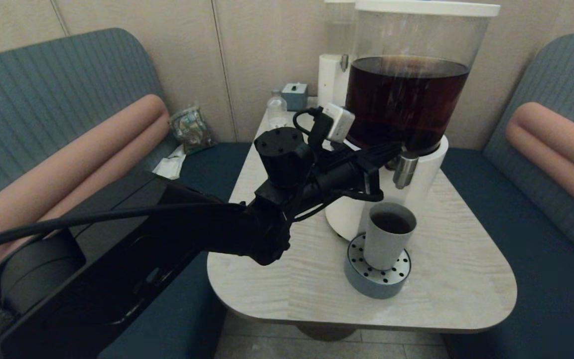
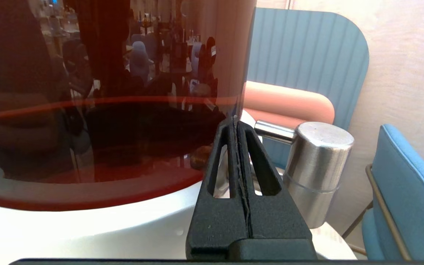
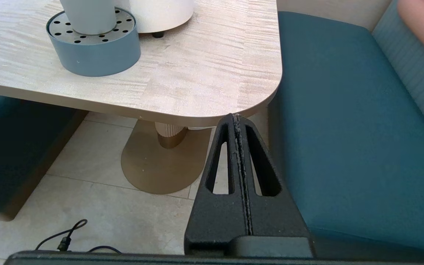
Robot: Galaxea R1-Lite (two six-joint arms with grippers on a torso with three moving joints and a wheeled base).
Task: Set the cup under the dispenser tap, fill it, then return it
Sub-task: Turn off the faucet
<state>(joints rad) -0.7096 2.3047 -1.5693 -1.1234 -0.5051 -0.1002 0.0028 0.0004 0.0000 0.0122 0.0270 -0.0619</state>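
The grey-green cup [image 1: 385,247] stands upright on the round blue-grey drip tray [image 1: 374,281], directly below the steel dispenser tap [image 1: 405,170]. Dark liquid shows inside the cup. My left gripper [image 1: 390,149] reaches in from the left at tap height, shut with nothing between its fingers. In the left wrist view its tips [image 2: 236,123] sit by the tap's thin stem, beside the tap [image 2: 317,165] and against the dark-brown tank [image 2: 105,110]. My right gripper [image 3: 237,117] is parked, shut and empty, below the table's near right corner; from there the cup [image 3: 88,14] and tray [image 3: 94,55] show.
The dispenser's white base [image 1: 429,174] stands on a pale wooden table [image 1: 292,279]. Behind it are a paler dispenser [image 1: 334,75], a small bottle [image 1: 276,107] and a grey box [image 1: 295,94]. Blue benches flank the table; a packet [image 1: 191,128] lies on the left one.
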